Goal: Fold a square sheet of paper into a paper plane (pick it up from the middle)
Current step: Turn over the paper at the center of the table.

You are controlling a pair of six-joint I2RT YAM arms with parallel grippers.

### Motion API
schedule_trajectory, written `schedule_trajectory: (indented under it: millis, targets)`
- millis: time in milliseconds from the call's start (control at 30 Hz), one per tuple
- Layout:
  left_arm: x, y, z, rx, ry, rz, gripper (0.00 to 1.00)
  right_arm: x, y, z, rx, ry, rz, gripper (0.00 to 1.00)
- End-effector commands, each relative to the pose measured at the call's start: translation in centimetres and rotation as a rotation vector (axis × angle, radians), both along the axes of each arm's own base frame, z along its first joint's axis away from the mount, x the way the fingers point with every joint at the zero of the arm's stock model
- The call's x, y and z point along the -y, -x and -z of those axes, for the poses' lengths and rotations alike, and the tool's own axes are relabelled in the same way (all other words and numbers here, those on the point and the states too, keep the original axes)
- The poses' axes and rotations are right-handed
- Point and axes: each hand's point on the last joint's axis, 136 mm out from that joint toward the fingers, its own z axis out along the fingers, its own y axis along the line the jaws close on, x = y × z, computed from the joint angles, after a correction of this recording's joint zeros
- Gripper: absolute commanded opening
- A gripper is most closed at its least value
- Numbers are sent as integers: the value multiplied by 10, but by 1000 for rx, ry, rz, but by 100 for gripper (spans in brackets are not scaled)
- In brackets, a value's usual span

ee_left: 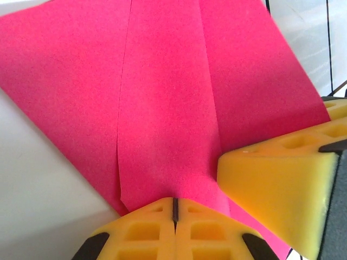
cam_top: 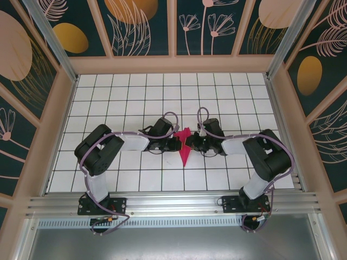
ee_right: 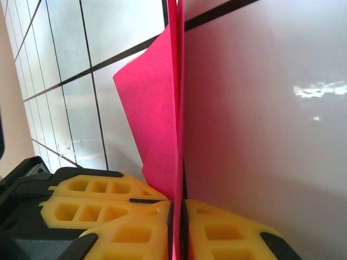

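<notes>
Magenta paper [cam_top: 184,147] between each arm's fingers [ee_right: 130,233]

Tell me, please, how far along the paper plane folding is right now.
Done: the sheet of paper is creased into a pointed shape with several fold lines. In hand: the left gripper and right gripper both pinch it. Still to do: it looks wider than a dart, so narrowing folds probably remain.

text check: nothing legible from where I stand | wall panels [cam_top: 141,27]: painted leaves and flowers, no lettering | tabletop [cam_top: 108,92]: black grid lines, no numerals | folded paper [cam_top: 185,153]: plain magenta, unprinted | labels, brands, signs: none I can make out
</notes>
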Motion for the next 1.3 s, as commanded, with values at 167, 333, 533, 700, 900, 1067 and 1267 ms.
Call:
schedule_trajectory:
  millis: [167,333,533,700,900,1067,1267]
  targets:
    - [-3,-2,-24,58,43,-37,3,-6,-9,-7,45,31,-40,4]
    - [-19,-12,-58,175,60,-127,7,4,-19,-23,88,159,-27,4]
    - [-69,-28,-96,341,2,-361,11,40,-29,-49,161,562,19,5]
    - [-113,-31,-119,437,-32,-534,14,80,-32,-76,213,998,99,5]
    - [-183,-22,-133,507,-66,-815,18,84,-21,-75,247,1380,52,4]
    - [-221,-9,-147,556,-42,-969,23,49,-9,-42,241,1507,-75,4]
    - [-237,-1,-158,603,-26,-1010,27,-12,5,0,224,1429,-204,9]
